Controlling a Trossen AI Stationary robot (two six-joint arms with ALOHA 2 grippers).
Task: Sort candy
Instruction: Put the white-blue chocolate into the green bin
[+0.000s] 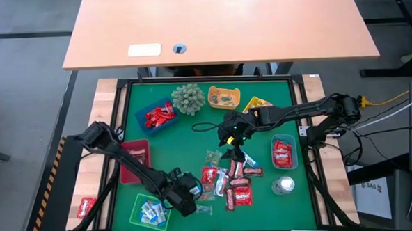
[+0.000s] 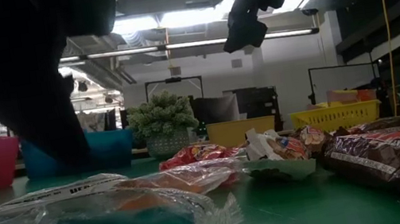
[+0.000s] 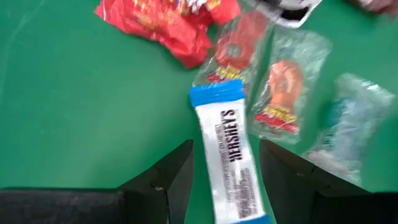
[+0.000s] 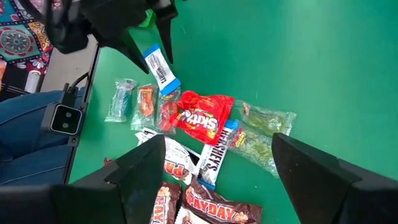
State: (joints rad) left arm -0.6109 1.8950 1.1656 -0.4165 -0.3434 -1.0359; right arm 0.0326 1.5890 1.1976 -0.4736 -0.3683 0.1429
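Observation:
A white Hershey's bar with blue ends [image 3: 227,155] lies between the open fingers of my left gripper [image 3: 227,177], with green mat showing on both sides of it. This gripper [image 1: 187,194] is low at the near left edge of the candy pile [image 1: 228,183]. Beyond the bar lie clear packets with red sweets [image 3: 283,93] and a red Skittles bag [image 3: 165,22]. My right gripper [image 1: 231,137] hangs open above the pile's far side, raised clear of it [image 2: 247,28]. Below it are the Skittles bag [image 4: 202,118], another Hershey's bar [image 4: 214,155] and Payday bars [image 4: 214,208]. My left gripper comes at the Hershey's bar from above, slanting, with its fingers [image 3: 177,177] lying along the bar's long sides near one end [image 4: 155,59]. A strip of mat shows between each finger and the wrapper, so I cannot tell whether it touches the bar.
Trays ring the green mat: blue with red candy [image 1: 157,116], red [image 1: 135,160], green with blue-white candy [image 1: 149,210], yellow [image 1: 224,97] and light blue [image 1: 284,154]. A spiky plant ball [image 1: 188,99] stands at the far side. A person's jeans [image 4: 25,124] show beside the table.

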